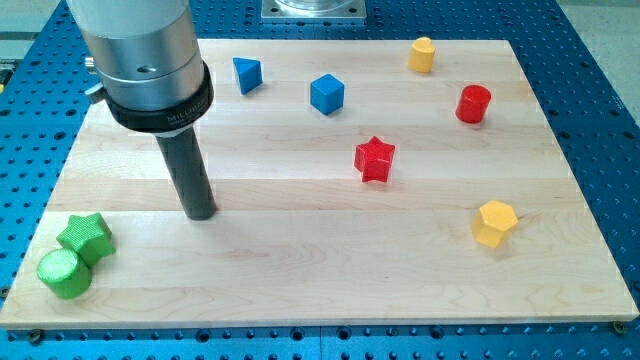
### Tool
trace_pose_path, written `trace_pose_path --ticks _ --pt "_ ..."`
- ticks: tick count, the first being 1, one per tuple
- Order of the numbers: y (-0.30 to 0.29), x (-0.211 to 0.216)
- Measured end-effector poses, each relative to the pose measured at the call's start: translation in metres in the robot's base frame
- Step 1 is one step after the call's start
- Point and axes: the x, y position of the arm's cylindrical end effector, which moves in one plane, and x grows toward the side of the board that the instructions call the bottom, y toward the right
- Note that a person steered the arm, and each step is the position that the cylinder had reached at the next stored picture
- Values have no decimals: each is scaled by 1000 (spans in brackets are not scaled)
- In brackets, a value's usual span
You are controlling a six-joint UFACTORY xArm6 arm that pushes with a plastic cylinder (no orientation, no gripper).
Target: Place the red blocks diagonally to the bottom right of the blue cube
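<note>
Camera view puts my tip (pixel 202 213) on the pale wooden board (pixel 300 270), well to the view's left of the work; I have no claw to open or shut — only a dark rod, touching nothing and holding nothing. Far to the tip's right and slightly up sits the red star-shaped block (pixel 375 159); farther right and higher, the red cylinder block (pixel 473 103). The blue cube (pixel 326 94) lies up and right of the tip, well apart; the star already sits diagonally below-right of it, so I judge the cylinder is the one left to bring down beside the star. A blue triangular block (pixel 247 74) stands almost straight above the tip; a green star block (pixel 85 236) and green cylinder (pixel 64 272) touch, below-left — out of the way; two yellow blocks (pixel 494 222) lie far right.
</note>
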Motion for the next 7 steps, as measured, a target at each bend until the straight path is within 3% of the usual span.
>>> trace_pose_path --ticks 7 --pt "77 -2"
